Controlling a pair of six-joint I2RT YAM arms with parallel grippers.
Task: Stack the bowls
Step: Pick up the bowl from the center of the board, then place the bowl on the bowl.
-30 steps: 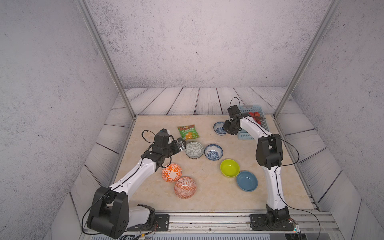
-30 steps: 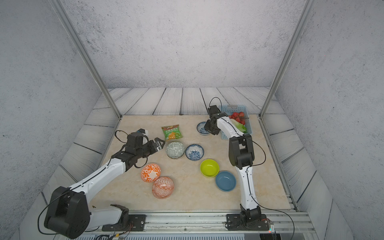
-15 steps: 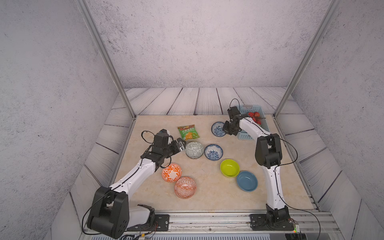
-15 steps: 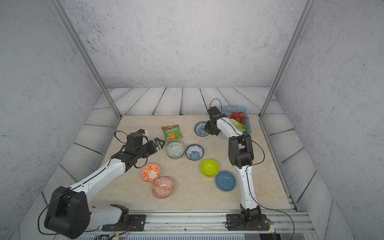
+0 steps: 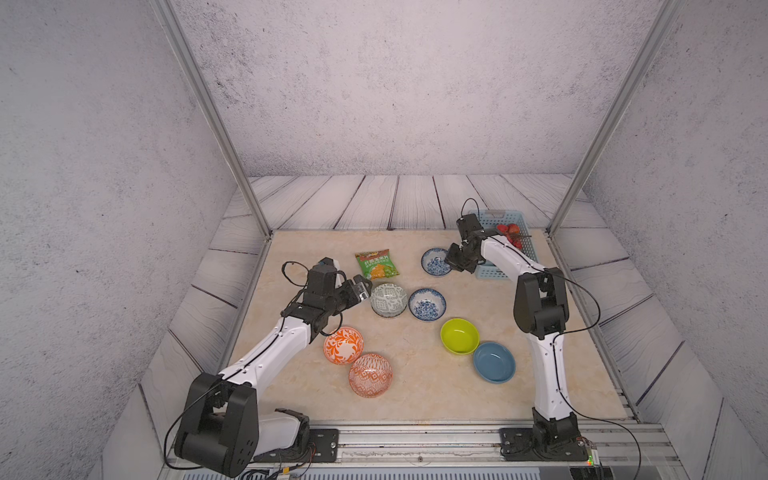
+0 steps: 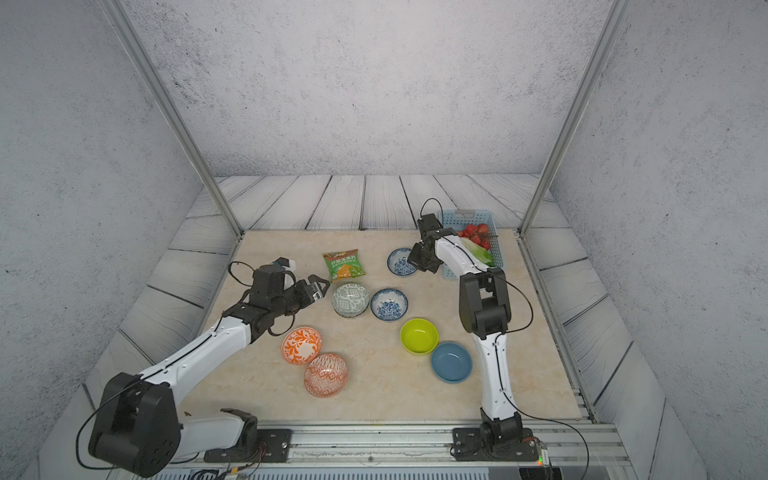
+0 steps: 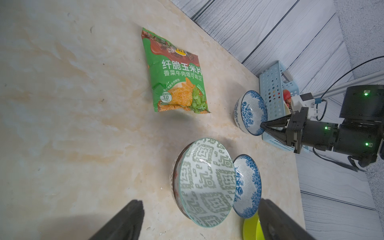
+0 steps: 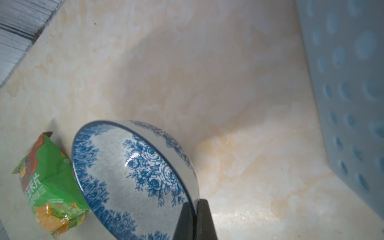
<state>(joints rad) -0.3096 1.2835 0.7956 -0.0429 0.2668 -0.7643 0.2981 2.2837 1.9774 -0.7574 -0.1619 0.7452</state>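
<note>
While your right gripper is pinched tight on the rim of the far floral bowl, upper right of centre in both top views, your left gripper gapes wide just beside the grey patterned bowl, holding nothing.

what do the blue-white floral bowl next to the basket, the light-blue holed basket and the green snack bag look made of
Blue-white floral bowl: probably glazed ceramic; smooth, with a sharp white glint.
Light-blue perforated basket: moulded plastic, matte; even colour, regular round holes.
Green snack bag: thin plastic film, fairly glossy; crinkled and printed.
</note>
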